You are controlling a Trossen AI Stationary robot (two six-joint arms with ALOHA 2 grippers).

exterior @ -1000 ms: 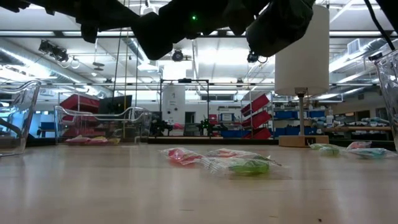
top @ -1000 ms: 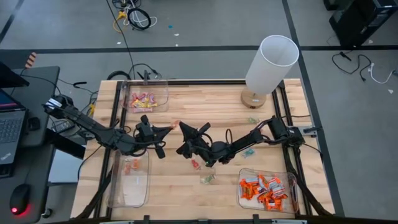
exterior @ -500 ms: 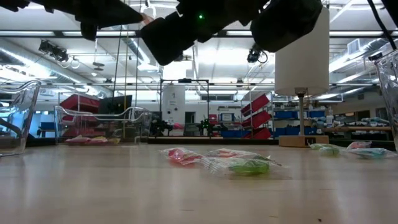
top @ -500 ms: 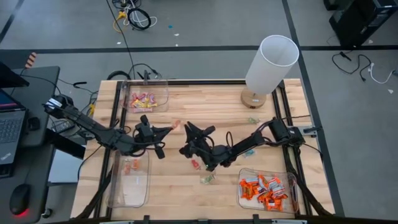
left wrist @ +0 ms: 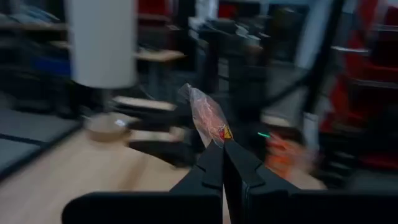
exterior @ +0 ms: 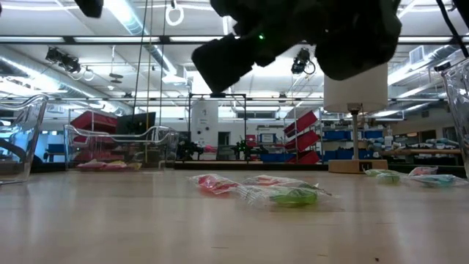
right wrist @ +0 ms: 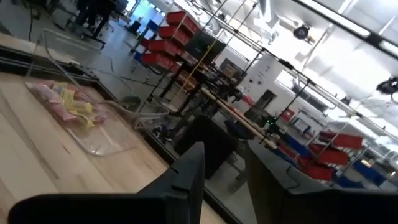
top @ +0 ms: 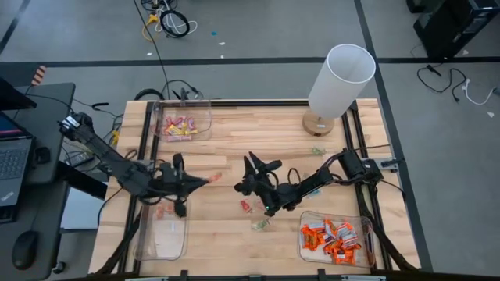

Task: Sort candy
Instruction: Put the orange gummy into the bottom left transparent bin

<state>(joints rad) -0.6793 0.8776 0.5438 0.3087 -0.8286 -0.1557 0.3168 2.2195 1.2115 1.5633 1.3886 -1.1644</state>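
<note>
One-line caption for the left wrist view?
Left gripper fingers shut on an orange wrapped candy, held above the wooden table.

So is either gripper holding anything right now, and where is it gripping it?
The left gripper pinches an orange candy by one end of its wrapper. The right gripper is open and holds nothing.

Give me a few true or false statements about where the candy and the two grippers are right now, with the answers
1. The left gripper is shut on a candy in a clear reddish wrapper. True.
2. The right gripper holds a candy. False: its fingers are apart and empty.
3. The bin at the right front corner holds orange candies. True.
4. The table has no loose candy left. False: a few pieces lie near the middle.
5. The lamp lies on its side. False: it stands upright.
</note>
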